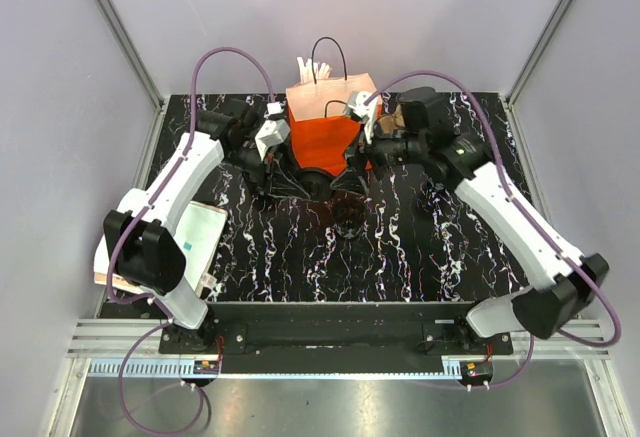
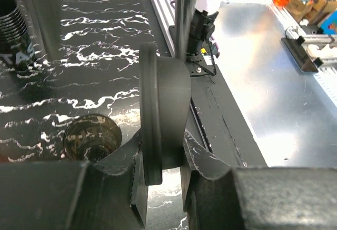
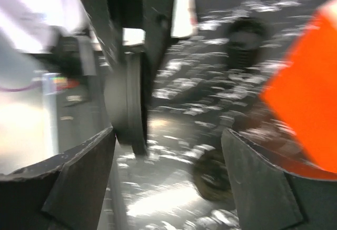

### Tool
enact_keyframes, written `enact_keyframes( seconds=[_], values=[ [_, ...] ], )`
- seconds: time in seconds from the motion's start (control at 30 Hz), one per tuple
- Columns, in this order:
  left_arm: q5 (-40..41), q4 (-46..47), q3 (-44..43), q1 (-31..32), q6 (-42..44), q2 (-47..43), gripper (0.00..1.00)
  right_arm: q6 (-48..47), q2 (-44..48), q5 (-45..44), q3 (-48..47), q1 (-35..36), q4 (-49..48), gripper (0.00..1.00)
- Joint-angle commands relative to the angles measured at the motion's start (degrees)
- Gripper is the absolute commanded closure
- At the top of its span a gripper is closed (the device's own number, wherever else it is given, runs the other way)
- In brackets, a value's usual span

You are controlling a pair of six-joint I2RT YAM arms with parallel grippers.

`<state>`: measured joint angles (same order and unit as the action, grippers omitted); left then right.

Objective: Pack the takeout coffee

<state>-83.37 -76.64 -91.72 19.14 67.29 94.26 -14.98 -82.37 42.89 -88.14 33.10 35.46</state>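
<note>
A flat, round black cup lid lies on its side above the table between the two arms. My left gripper (image 2: 164, 153) is shut on its rim. In the top view the lid (image 1: 320, 183) hangs just in front of the orange paper bag (image 1: 322, 129), with my left gripper (image 1: 290, 175) on its left. My right gripper (image 1: 352, 172) is on its right, and in its blurred wrist view it (image 3: 167, 135) stands open around nothing. There the lid (image 3: 129, 103) is off to the left and the bag (image 3: 310, 93) to the right.
The takeout coffee, a see-through dark cup, sits on the marbled table in front of the bag, also seen below my left fingers (image 2: 92, 136). A taller ribbed black stack (image 1: 437, 197) stands at the right. White packets (image 1: 195, 237) lie at the table's left edge.
</note>
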Motion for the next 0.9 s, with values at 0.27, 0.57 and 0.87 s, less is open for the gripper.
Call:
enact_keyframes(
  seconds=[0.27, 0.57, 0.87],
  values=[
    [-12.9, -12.2, -2.7, -2.2, -6.2, 6.2, 0.88, -16.9, 5.3, -28.7, -8.5, 6.4, 7.4, 0.11],
    [-12.9, -12.1, -2.7, -2.3, -6.2, 5.8, 0.89, -23.9, -3.8, -48.8, -12.2, 19.9, 6.7, 0.2],
    [-13.0, -12.1, -2.3, -2.7, -6.0, 6.5, 0.89, -28.5, -7.3, -59.4, -12.1, 25.6, 3.7, 0.38]
  ],
)
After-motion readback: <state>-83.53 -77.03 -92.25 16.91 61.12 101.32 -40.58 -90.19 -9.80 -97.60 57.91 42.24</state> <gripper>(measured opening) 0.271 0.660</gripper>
